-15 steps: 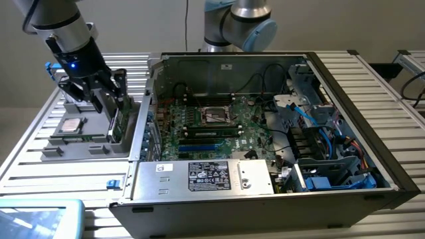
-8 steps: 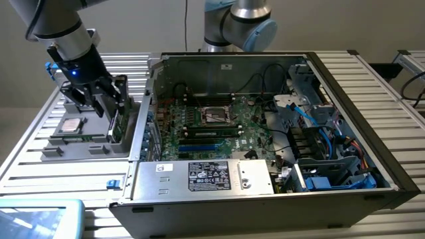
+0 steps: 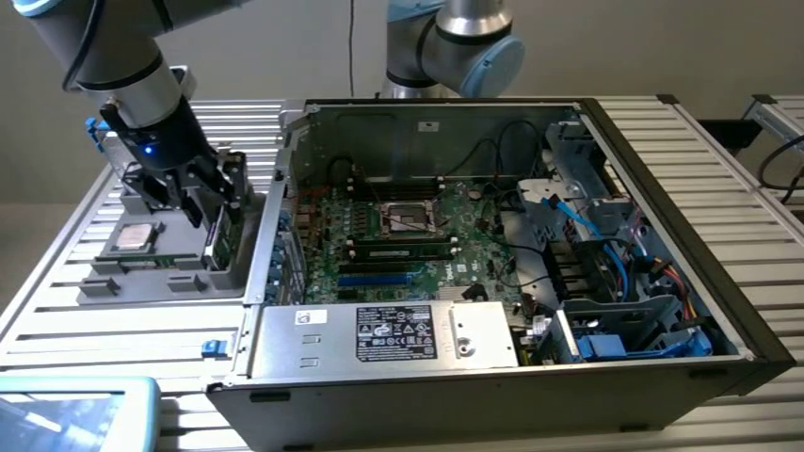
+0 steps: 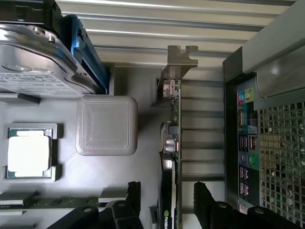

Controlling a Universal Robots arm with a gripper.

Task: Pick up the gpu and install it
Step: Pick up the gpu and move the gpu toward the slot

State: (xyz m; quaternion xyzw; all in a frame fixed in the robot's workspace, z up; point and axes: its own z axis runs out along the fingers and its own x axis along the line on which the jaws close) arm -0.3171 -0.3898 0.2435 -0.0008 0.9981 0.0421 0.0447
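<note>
Starting at exterior view's left: hovering over tray point(image 3: 101, 282), past cpu point(image 3: 136, 237). Holding claw point(image 3: 211, 217) wide open, straddling gpu point(image 4: 174, 143), one finger each side, apparently not touching. Noting gpu standing on edge in tray slot, bracket point(image 4: 180, 56) at far end from claw, case point(image 3: 741, 330) just to the right, card not yet installed. Judging card light, stiff, fragile; favouring a pinch across its flat faces at the cooler, avoiding bare board components and edge contacts.
</note>
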